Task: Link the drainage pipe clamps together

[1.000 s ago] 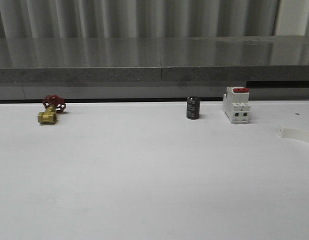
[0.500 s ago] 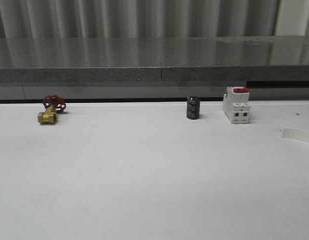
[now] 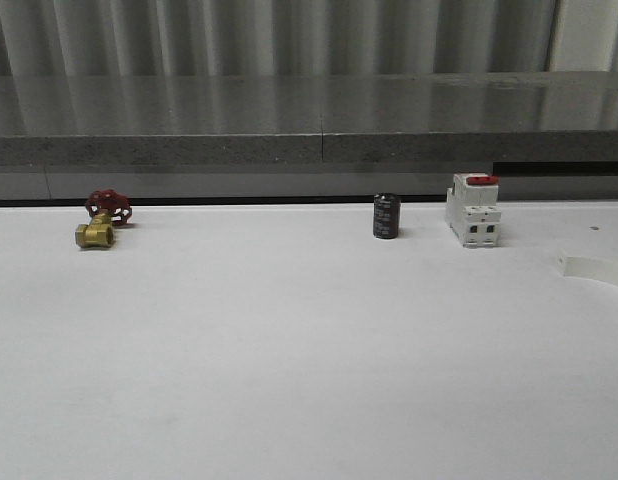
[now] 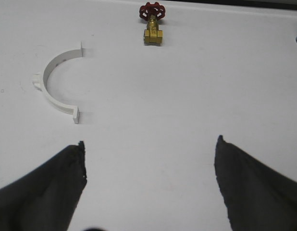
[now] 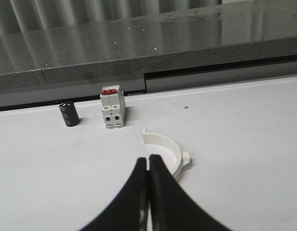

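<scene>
One drainage pipe clamp (image 4: 55, 82), a white half-ring with flat end flanges, lies flat on the white table in the left wrist view. It is ahead of my left gripper (image 4: 150, 140) and off to one side. That gripper is open, with nothing between its dark fingers. The other clamp (image 5: 165, 149) lies just beyond the tips of my right gripper (image 5: 147, 158), whose fingers are pressed together and hold nothing. An end of this clamp (image 3: 594, 268) shows at the right edge of the front view.
A brass valve with a red handwheel (image 3: 101, 222) sits at the back left of the table (image 3: 289, 350). A black cylinder (image 3: 386, 216) and a white breaker with a red switch (image 3: 474, 209) stand at the back right. A grey ledge (image 3: 309, 150) runs behind the table.
</scene>
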Robot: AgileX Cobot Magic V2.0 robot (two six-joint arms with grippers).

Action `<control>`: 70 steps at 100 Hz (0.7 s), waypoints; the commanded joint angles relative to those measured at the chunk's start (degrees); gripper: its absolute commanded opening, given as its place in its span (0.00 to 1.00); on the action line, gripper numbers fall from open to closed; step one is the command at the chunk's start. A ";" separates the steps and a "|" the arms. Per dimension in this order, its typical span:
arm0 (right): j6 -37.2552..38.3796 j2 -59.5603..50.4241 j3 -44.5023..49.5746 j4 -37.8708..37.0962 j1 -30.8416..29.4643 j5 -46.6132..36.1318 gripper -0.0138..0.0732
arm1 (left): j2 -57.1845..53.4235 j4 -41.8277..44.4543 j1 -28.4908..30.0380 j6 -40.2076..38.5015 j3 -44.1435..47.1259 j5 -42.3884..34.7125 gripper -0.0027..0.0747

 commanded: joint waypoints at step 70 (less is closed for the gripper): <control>-0.10 -1.22 -0.84 -0.78 -0.42 -4.54 0.08 | 45.72 5.20 11.39 3.08 -23.92 -3.64 0.74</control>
